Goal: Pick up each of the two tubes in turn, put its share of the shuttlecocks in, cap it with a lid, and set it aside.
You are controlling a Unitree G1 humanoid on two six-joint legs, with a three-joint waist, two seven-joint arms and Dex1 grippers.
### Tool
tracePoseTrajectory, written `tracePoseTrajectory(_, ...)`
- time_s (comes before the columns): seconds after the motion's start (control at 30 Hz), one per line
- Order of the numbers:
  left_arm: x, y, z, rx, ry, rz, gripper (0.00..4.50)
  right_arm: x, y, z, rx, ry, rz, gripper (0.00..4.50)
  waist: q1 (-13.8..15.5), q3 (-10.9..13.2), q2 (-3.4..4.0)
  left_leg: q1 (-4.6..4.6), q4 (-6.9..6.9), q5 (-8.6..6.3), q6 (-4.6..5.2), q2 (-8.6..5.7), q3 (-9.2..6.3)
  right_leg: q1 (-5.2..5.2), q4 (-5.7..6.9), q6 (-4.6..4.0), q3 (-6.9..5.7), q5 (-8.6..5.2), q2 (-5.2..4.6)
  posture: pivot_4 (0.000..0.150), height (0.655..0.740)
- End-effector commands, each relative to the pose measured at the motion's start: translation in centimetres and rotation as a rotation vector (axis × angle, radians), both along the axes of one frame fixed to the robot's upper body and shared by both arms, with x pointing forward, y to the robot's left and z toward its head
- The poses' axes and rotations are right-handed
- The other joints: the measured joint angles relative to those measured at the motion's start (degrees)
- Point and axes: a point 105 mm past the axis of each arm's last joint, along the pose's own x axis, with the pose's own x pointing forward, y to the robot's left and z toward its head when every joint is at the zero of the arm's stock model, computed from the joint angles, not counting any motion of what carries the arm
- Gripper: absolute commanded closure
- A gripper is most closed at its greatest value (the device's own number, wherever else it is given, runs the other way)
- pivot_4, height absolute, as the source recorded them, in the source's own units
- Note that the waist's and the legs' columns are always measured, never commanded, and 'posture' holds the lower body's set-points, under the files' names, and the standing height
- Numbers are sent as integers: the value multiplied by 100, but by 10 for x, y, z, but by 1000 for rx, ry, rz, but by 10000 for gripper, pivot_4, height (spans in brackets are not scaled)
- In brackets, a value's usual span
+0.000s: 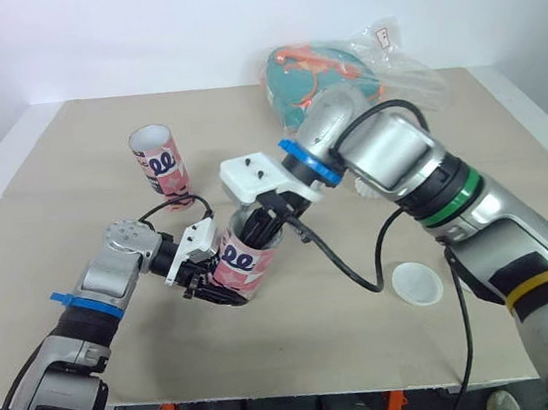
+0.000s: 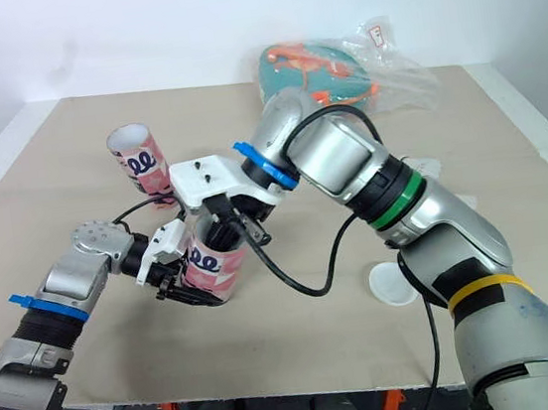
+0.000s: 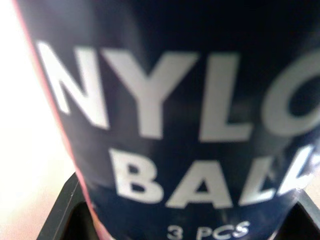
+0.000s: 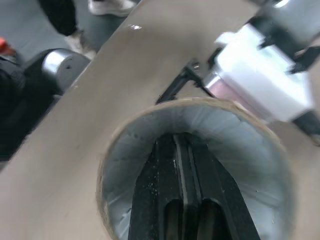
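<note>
Behind and to the left of the tilted tube [image 1: 246,258], the other tube [image 1: 159,161] stands upright on the surface [image 1: 71,180], open end up, well apart from it. The left claw [image 1: 209,283] is clamped around the tilted tube's lower end, holding it with its mouth slanting up toward the right; the wrist view shows the dark label pressed close between the fingers. The right claw [image 4: 177,142] reaches into that mouth, its two fingers pressed together inside the wall, with nothing seen between them. Far behind the tube and to its right lies a crumpled clear bag [image 1: 338,72]. A white lid [image 1: 415,282] lies flat on the surface to the tube's right, untouched.
</note>
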Motion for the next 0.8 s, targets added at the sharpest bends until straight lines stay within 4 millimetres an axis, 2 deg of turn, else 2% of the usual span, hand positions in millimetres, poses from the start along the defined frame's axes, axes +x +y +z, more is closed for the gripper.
tracePoseTrajectory(0.03,-3,-6,-13,23,20,-7,18356,-8,11,5,-7,36,61,44346,0,0,0,0,0,0,0,0,-1,0,0,0,-1,0,0,1500,7387)
tracePoseTrajectory(0.13,-4,-5,-13,16,21,5,18356,-10,20,0,15,73,64,44346,-12,0,0,-1,0,0,0,1,-4,2,3,1,-5,1,2,1500,7387)
tracePoseTrajectory(0.33,-5,-5,-14,9,23,12,18356,-7,16,-2,23,81,39,44346,-15,0,0,-1,0,0,0,4,-17,2,9,4,-19,3,7,1500,7387)
tracePoseTrajectory(0.47,-6,-6,-14,1,24,16,18356,-5,2,9,47,69,16,44346,-9,0,0,-1,-2,0,0,4,-20,2,10,8,-23,2,6,1500,7387)
tracePoseTrajectory(0.6,-6,-7,-15,-5,25,16,18356,0,-22,15,23,8,-19,44346,15,0,0,-9,1,0,-1,-2,-24,2,5,14,-22,-2,1,1500,7387)
tracePoseTrajectory(0.73,-6,-8,-15,-9,24,15,18356,1,-27,10,-4,-15,-26,44346,1,0,0,-10,-2,0,0,2,-23,2,9,10,-25,1,5,1500,7387)
tracePoseTrajectory(0.8,-5,-9,-15,-10,22,15,18356,-2,-23,0,-21,-19,-11,44346,1,-1,1,-10,-4,0,0,2,-22,0,8,10,-24,0,6,1500,7387)
